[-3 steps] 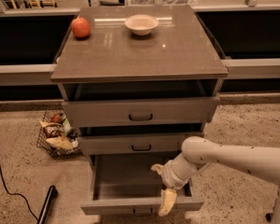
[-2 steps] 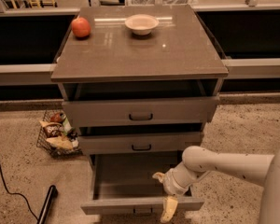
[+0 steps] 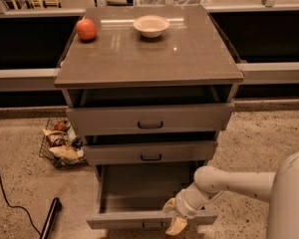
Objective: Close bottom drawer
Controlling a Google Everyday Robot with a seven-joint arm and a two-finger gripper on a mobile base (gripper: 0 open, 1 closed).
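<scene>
The bottom drawer [image 3: 139,219] of the grey cabinet [image 3: 149,59] stands pulled far out, its inside bare and its flat grey front near the lower edge of the view. My gripper [image 3: 173,216] hangs at the right part of that front, its pale fingertips one just behind the front's top edge and one in front of it. The white arm [image 3: 234,183] reaches in from the lower right. The drawer's small dark handle is in view just left of the fingertips.
The top drawer [image 3: 149,117] and middle drawer [image 3: 150,152] stand slightly out. A red apple [image 3: 86,29] and a white bowl [image 3: 151,25] sit on the cabinet top. A wire basket of snacks [image 3: 60,142] stands at the left, and a black cable and rod [image 3: 50,218] lie on the floor.
My arm has drawn back toward the camera and its shoulder now fills the lower right corner. The gripper has shifted slightly lower at the drawer front. The drawer stays pulled out.
</scene>
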